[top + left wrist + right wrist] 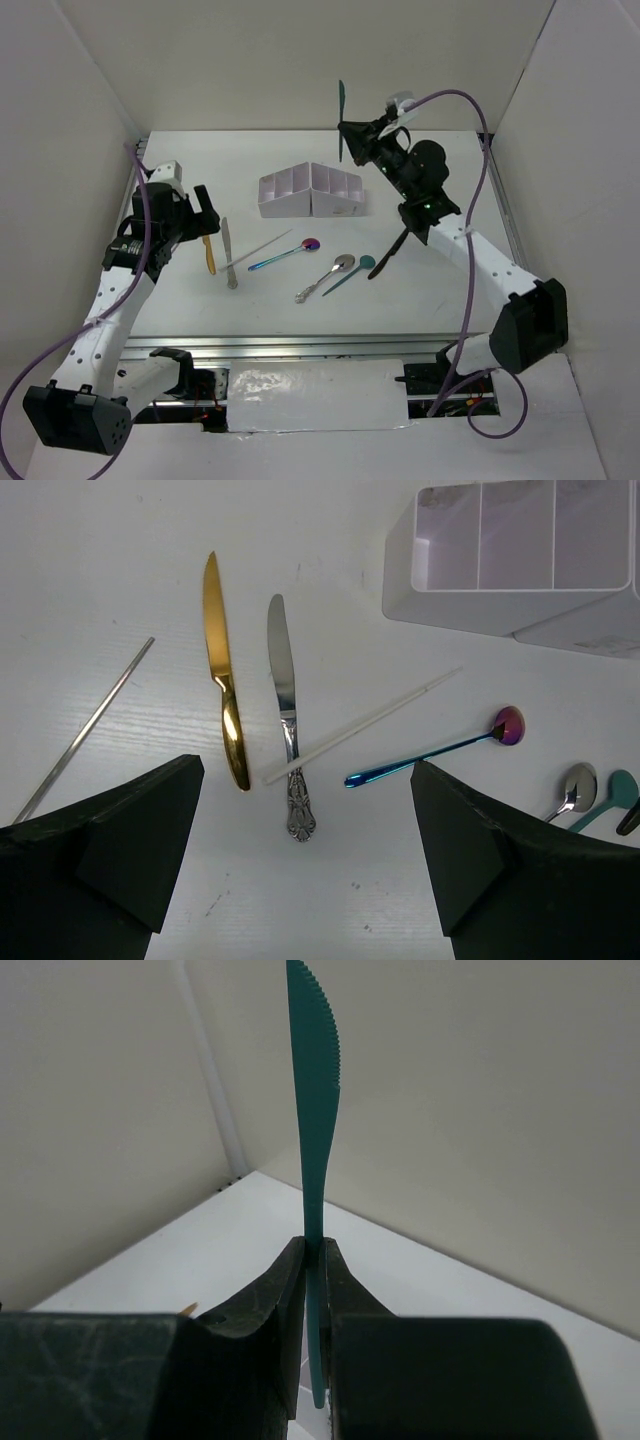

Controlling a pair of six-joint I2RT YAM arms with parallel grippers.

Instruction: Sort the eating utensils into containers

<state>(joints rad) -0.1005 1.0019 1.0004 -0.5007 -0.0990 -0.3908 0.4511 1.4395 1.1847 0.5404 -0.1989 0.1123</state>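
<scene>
Right fingers [312,1250] are clamped on a teal knife [315,1110], holding it upright above the worktop's [420,300] far edge, beside the white organizer box [310,205]. Left fingers [190,780] stand apart over a gold knife [222,670] and a silver knife [283,695] toward the left edge. An iridescent spoon [440,750], a silver spoon [325,278], a teal spoon [350,273] and a dark piece [388,255], possibly a knife, lie mid-worktop.

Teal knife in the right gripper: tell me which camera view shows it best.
Right wrist view. The teal knife stands large there, serrated blade upright, handle pinched in the right gripper. The top external view shows it only as a small dark sliver held aloft. The left wrist view does not show it.
</scene>
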